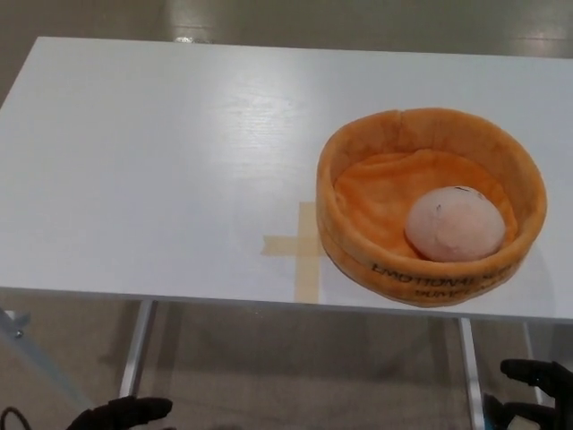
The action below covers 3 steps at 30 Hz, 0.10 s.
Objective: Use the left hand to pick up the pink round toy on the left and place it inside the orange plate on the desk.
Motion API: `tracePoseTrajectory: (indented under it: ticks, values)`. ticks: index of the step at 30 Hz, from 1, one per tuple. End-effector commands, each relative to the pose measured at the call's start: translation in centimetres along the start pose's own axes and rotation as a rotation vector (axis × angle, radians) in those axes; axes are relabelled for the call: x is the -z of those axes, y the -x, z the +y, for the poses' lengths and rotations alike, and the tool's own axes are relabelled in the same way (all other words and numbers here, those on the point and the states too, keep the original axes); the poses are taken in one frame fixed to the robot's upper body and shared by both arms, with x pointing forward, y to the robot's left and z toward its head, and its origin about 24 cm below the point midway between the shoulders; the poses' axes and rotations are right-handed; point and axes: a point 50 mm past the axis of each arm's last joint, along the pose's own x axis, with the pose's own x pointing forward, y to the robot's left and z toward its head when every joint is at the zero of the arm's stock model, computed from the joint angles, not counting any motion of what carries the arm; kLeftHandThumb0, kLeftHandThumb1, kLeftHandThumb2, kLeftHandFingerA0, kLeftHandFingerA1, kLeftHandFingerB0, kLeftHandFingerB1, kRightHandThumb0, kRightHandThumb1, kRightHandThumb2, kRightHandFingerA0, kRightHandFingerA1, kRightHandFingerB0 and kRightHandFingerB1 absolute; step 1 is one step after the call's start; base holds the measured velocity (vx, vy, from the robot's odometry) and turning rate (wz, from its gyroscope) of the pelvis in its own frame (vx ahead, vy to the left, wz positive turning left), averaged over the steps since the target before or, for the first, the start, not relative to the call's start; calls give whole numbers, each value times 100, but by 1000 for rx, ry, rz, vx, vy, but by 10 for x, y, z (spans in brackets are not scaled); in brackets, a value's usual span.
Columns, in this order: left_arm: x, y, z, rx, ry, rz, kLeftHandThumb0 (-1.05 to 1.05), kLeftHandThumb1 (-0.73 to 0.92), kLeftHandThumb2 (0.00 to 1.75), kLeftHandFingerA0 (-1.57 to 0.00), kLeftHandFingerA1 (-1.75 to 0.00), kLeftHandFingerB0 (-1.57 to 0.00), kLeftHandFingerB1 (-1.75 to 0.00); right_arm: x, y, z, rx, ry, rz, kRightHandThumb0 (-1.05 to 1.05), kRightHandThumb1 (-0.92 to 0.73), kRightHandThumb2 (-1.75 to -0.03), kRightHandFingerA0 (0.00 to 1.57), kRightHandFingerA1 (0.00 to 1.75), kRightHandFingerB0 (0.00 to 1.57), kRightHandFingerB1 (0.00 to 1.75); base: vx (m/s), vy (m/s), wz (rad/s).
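Hanging low below the desk [161, 179] edge, the left hand [121, 414] holds nothing, fingers loosely spread.

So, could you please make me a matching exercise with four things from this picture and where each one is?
Things:
1. pink round toy
2. orange plate
3. tape cross
4. left hand

Places:
A. below the table's front edge, at the bottom left of the picture
B. flat on the white table, just left of the plate
C. on the right part of the table
D. inside the plate, towards its right side

Pairs: 1-D, 2-C, 3-B, 4-A
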Motion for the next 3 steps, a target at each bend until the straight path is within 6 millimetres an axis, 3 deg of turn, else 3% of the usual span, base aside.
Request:
tracePoseTrajectory:
  ticks: [1,3]
  values:
    - [7,2,0,-158,18,-11,-65,64,61,-53,-39,-48,-36,12,3,-6,-12,25,45,-25,-28,-88,39,104,52,102,0,0,0]
    - [7,2,1,-166,21,-10,-66,65,60,-53,-39,-48,-36,12,3,-6,-13,30,43,-21,-27,-91,42,103,52,100,0,0,0]
